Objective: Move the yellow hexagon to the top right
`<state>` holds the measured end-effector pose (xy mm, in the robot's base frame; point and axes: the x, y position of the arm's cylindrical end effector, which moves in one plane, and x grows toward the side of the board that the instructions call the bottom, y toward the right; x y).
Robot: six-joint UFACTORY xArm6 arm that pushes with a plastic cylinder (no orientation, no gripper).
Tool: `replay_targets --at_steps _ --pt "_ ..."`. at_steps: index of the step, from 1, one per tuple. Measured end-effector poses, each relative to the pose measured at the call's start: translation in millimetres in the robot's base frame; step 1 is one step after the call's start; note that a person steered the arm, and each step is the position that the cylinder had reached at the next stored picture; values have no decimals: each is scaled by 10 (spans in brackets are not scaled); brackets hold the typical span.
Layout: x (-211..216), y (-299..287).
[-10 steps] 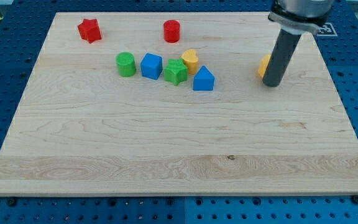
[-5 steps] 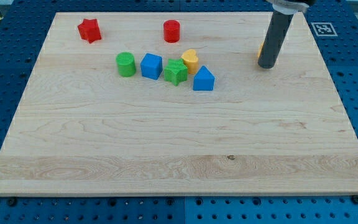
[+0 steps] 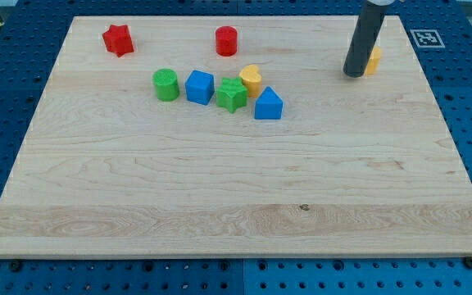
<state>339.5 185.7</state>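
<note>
The yellow hexagon (image 3: 374, 60) lies near the board's top right, mostly hidden behind my dark rod; only its right part shows. My tip (image 3: 353, 74) rests on the board right at the hexagon's left side, at its lower edge, seemingly touching it.
A red star (image 3: 117, 38) and a red cylinder (image 3: 226, 40) lie near the top. Below them, in a row: a green cylinder (image 3: 165, 84), a blue cube (image 3: 199, 86), a green star (image 3: 231, 95), a yellow heart (image 3: 251, 79), a blue house-shaped block (image 3: 268, 104). The wooden board (image 3: 220, 197) has blue pegboard around it.
My tip has moved toward the view's top. The yellow hexagon has gone up and to the right and now shows on the rod's right side instead of its left.
</note>
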Motion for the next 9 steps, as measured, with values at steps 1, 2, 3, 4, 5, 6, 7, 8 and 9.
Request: replay_targets --at_steps 1,2,3,4,5,6,7,8,9 --pt "219 3" --pt "81 143" --pt "-169 309" --pt "-164 325" --pt "55 357" --pt "192 707" --pt "50 854" --pt "-71 854" --pt "-76 854"
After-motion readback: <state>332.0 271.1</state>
